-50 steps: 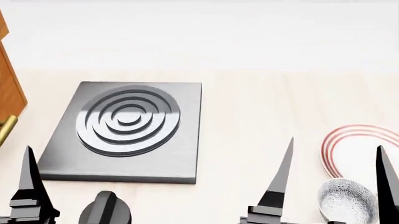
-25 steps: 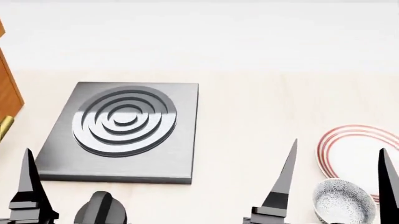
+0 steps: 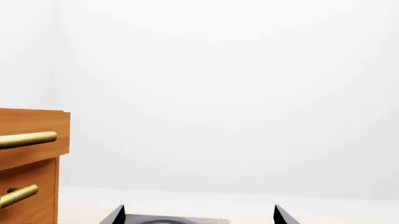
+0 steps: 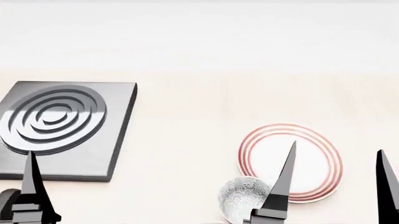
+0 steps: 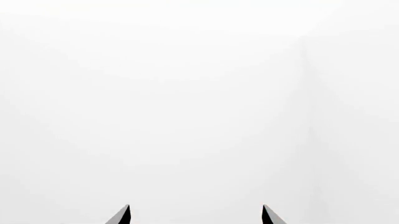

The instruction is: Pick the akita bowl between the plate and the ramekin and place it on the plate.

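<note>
The akita bowl (image 4: 240,200), grey-white speckled, stands at the bottom edge of the head view, just off the near-left rim of the plate (image 4: 311,164). That plate is white with thin red rings. My right gripper (image 4: 336,147) is open, and its two dark fingers rise in front of the plate; the left finger covers the bowl's right side. Its wrist view shows the right gripper (image 5: 195,206) only as two spread tips against blank white. The left gripper (image 3: 199,206) is open too; one of its fingers (image 4: 31,186) shows at the head view's lower left. The ramekin is out of view.
A dark grey burner slab (image 4: 118,140) with raised rings lies on the pale counter at the left, a dark knob (image 4: 6,198) near it. The burner's edge (image 3: 168,219) and a wooden drawer unit (image 3: 37,182) with brass handles show in the left wrist view.
The head view has swung right: the burner slid toward the left edge, and the plate and bowl moved in from the right edge. Both grippers keep their places in the view.
</note>
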